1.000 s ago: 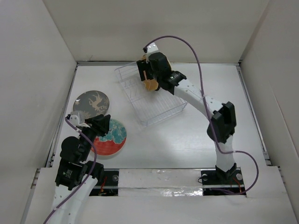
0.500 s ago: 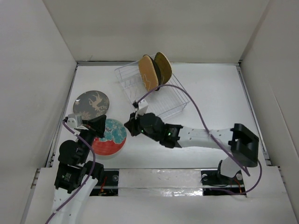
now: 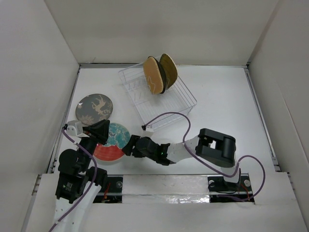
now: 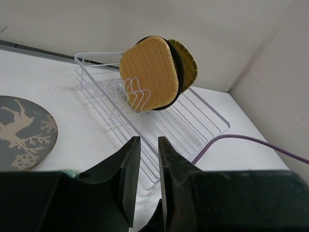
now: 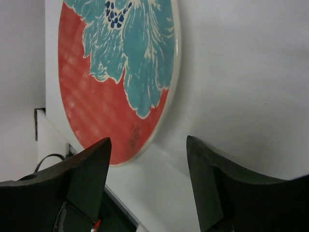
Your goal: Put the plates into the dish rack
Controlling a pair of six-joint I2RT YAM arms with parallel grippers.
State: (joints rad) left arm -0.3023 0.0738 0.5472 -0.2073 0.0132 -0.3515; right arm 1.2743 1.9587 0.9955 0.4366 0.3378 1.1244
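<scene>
**Right arm back from the rack, going for plate four**

Nearest the bases, the right gripper is down low at the near-right rim of the red-and-teal plate, which lies flat on the table. Its fingers stand wide apart with the rim just ahead of them and nothing between them. A second ago this arm was up at the rack; it has since swung across and dropped to the table, forearm stretched out flat to its left. Judging from that, the delivery is done and the next pick is starting.

The left gripper hovers over the same plate's far-left edge, tilted up toward the rack. Its jaws are drawn to a thin slit and are holding nothing.

Just beyond lies the grey plate with its antlered animal, flat and untouched.

Farthest out, the dish rack holds three plates on edge at its far end: the tan rounded-square plate, a dark-rimmed plate behind it, and a tan round plate. That makes three loaded and two to go.
</scene>
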